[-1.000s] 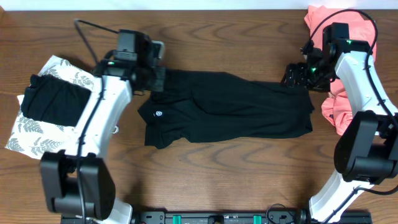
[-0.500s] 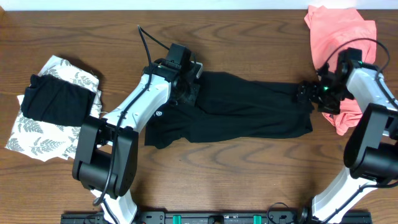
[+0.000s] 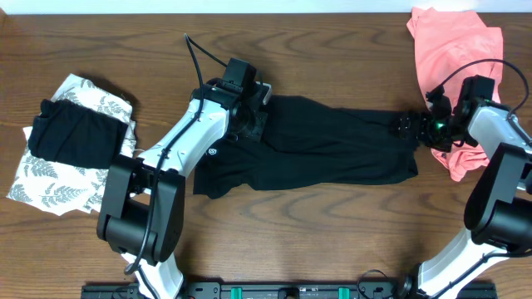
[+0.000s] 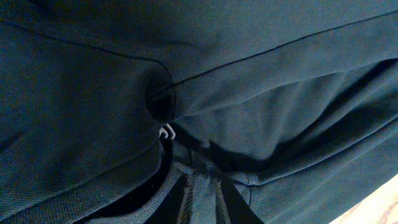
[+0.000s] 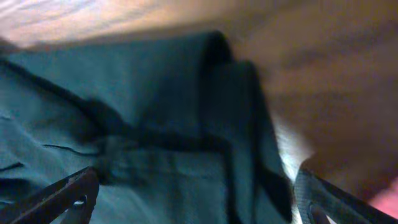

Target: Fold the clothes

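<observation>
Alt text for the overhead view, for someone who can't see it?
A black shirt lies spread across a wooden table, the left gripper at its left end, the right gripper at its right. A salmon-pink garment lies top right; folded clothes far left.

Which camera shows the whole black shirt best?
The overhead view: the shirt shows whole there, end to end. The left wrist view shows only close-up dark folds and seams. The right wrist view shows just one blurry edge of it.
</observation>
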Tool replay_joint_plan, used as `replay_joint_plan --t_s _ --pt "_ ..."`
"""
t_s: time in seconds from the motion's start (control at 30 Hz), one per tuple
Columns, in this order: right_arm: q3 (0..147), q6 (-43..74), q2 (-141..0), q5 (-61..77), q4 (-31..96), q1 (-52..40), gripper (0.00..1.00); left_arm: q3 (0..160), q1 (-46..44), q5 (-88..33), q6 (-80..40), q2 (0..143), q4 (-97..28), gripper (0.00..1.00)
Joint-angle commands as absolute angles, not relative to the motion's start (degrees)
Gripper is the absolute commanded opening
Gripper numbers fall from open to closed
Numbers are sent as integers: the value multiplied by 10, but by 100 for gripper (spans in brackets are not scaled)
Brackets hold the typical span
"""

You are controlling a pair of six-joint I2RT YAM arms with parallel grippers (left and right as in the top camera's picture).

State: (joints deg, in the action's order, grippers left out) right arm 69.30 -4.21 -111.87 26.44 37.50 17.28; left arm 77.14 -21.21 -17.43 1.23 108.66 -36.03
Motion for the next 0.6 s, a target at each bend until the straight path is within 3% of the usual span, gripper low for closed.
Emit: replay_joint_plan --t_s 0.0,0.1,0.3,0.57 --pt "645 -61 -1172 285 367 146 99 768 -213 -173 5 1091 -367 15" --pt "636 -61 -1197 285 353 135 99 768 -213 -173 5 1091 -372 15" --pt "636 -60 -1246 259 363 129 85 768 -213 -173 -1 1091 -372 15" --pt "636 -30 -1240 164 403 154 84 768 -214 -173 -3 1091 -372 15"
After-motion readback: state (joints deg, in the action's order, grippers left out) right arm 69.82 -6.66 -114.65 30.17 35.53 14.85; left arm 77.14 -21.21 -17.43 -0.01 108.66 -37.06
